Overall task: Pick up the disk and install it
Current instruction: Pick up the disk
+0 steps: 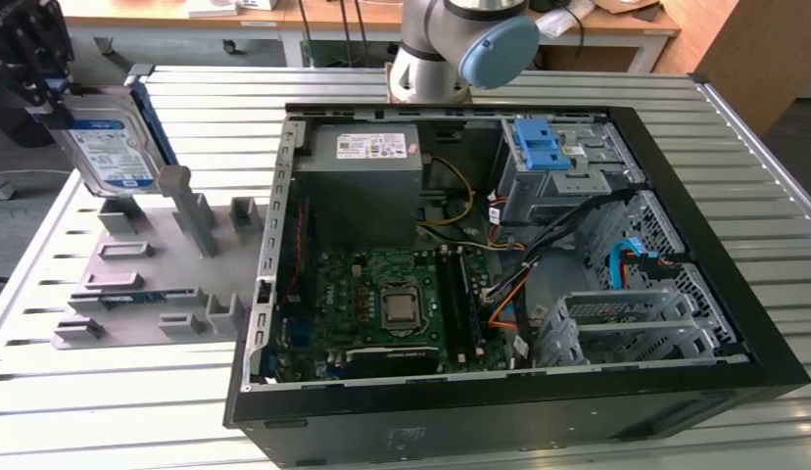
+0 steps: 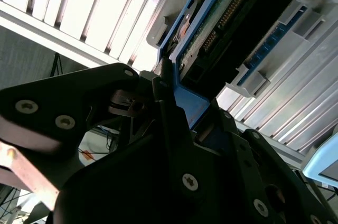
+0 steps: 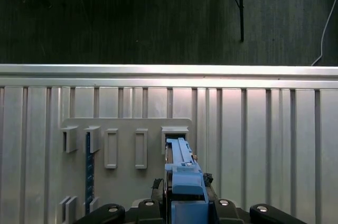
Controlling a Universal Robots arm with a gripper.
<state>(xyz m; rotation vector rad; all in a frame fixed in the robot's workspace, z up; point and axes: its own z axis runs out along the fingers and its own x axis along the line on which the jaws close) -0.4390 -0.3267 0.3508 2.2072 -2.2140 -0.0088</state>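
Over at the exterior view's left, the disk point(image 1: 109, 147) is being held up on edge by the gripper point(image 1: 42, 86), a bit tilted, label side facing the camera. It's hanging just above the grey slotted holder rack point(image 1: 158, 269), which is lying on the slatted metal table point(image 1: 119, 392); whether the lower edge is actually clear of the slot can't be told. In the second wrist view the jaws are being pressed together on the blue carrier bracket point(image 2: 186, 102) at the drive's edge, so it's properly clamped. Moving right, the open computer case point(image 1: 445, 411) is lying on its side, well apart from the disk. Inside it, the grey power supply point(image 1: 366, 147) is seen at the back and the motherboard point(image 1: 366, 323) in front of it. The arm's base point(image 1: 452, 39) is standing behind the case. Further right, a blue latch point(image 1: 543, 147) is sitting on top of the metal drive cage point(image 1: 562, 181).
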